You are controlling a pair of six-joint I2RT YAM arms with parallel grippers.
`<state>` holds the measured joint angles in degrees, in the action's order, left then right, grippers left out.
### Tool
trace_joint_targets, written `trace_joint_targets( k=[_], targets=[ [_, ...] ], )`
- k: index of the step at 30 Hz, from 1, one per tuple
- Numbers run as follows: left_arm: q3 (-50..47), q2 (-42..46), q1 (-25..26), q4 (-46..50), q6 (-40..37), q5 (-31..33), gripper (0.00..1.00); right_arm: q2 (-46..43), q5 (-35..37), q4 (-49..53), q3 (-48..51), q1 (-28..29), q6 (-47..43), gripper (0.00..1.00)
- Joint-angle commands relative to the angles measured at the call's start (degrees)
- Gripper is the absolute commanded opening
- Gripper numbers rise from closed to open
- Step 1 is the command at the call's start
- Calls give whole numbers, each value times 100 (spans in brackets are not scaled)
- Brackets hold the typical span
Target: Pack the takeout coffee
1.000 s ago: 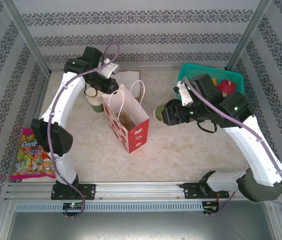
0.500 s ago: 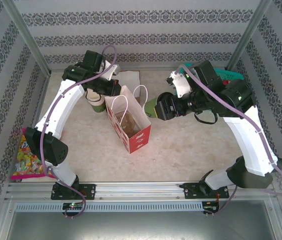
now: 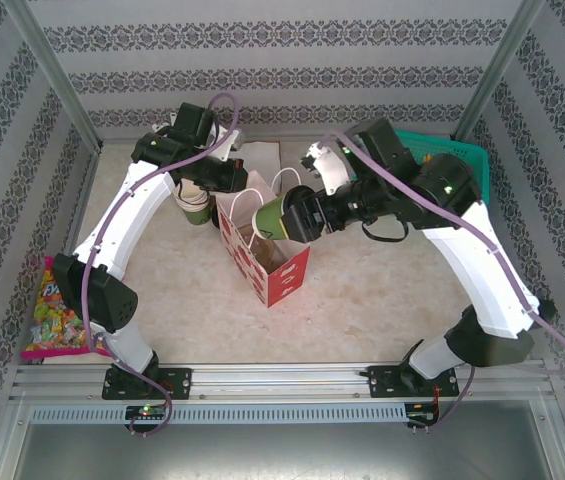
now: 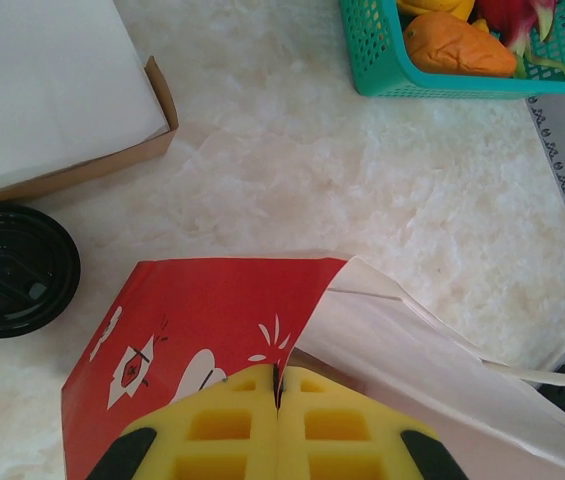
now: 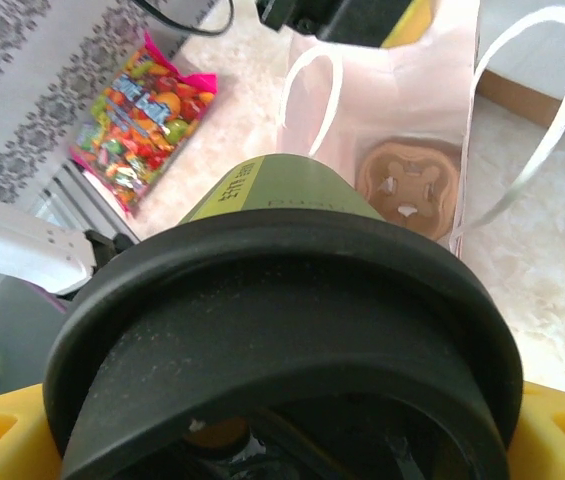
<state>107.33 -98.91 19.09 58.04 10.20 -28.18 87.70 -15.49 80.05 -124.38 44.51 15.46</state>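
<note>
Top external view: the right gripper (image 3: 299, 214) is clamped on the takeout coffee (image 3: 273, 216), held tilted above the mouth of the red paper bag (image 3: 284, 278); the left gripper (image 4: 277, 428), pads together, pinches the bag's rim; the next move, I judge, needs the coffee turned upright and lowered inside.

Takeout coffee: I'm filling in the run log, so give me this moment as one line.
left gripper: shut on paper bag rim | right gripper: holding takeout coffee, tipped over bag mouth

Bright even light, soft shadows, blurred close-ups
</note>
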Motion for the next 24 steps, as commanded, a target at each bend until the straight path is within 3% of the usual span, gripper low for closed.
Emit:
trace_joint_targets(
  k=[1, 16, 24],
  targets=[
    [-97, 236, 57, -204, 149, 57, 0, 241, 463, 278, -81, 163, 27, 63],
    [-186, 267, 55, -313, 255, 14, 0, 1205, 1609, 1150, -596, 622, 223, 64],
    [-220, 284, 52, -419, 408, -40, 0, 1959, 1651, 1376, -1288, 890, 359, 66]
  ],
)
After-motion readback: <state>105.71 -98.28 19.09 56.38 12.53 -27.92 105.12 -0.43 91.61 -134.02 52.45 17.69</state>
